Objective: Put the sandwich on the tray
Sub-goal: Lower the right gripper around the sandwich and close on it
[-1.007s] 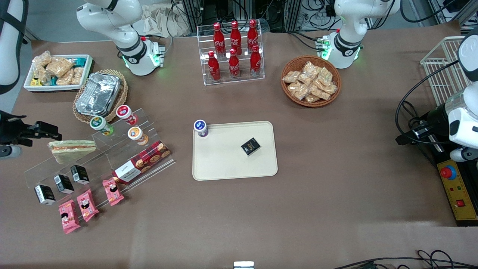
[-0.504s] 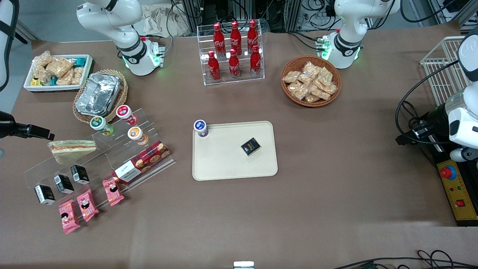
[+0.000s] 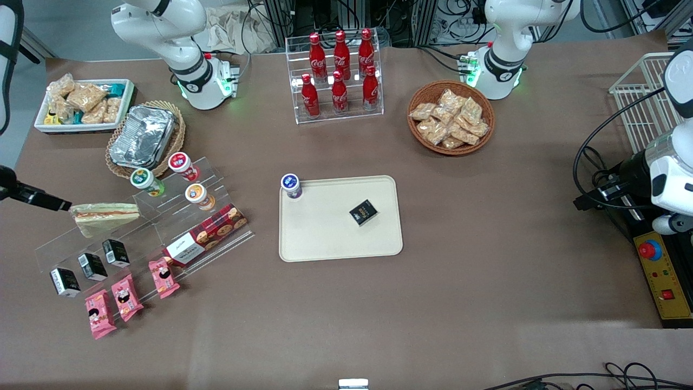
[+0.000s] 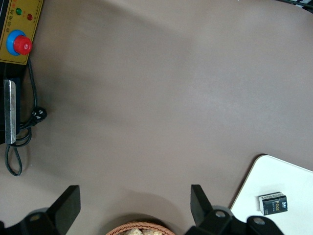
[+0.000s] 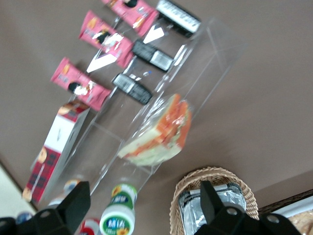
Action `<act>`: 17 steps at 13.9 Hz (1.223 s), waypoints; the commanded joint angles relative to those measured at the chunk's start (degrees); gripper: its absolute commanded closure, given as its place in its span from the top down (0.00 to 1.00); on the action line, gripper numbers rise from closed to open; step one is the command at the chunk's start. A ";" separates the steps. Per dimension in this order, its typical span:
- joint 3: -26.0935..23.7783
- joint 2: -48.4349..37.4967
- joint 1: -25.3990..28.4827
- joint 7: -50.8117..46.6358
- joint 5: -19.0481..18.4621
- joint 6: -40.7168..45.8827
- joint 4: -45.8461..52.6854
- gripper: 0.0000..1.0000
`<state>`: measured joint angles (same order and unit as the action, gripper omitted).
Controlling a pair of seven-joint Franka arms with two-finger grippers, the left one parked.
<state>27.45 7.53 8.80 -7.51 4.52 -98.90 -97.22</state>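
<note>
One sandwich on clear stand, well apart from tray. Gripper wide open, empty, above sandwich, toward working arm's end of tabletop; wedge's long axis spans jaw gap.

Rack of red cola bottles at table's 12 o'clock. Wicker basket of tan snack packets at 1. Foil pan in wicker basket at 10; white tub at its 10. Clear stepped stand at 9, carrying cookie box, three lidded cups, small black boxes. Pink packets at stand's 7.
</note>
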 commanded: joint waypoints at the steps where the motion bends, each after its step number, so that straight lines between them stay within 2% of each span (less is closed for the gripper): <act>1: 0.32 -0.41 -0.36 -3.64 1.19 -2.44 -2.27 1.00; 3: 0.32 -0.84 -0.27 -11.52 1.11 -2.95 -4.63 0.99; 9: -0.03 -0.94 0.61 -32.46 1.46 -12.09 -11.49 0.99; 17: -0.03 -0.59 0.17 -33.09 2.51 -16.85 -16.42 0.98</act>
<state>27.33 7.65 8.95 -39.97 6.07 -114.18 -112.34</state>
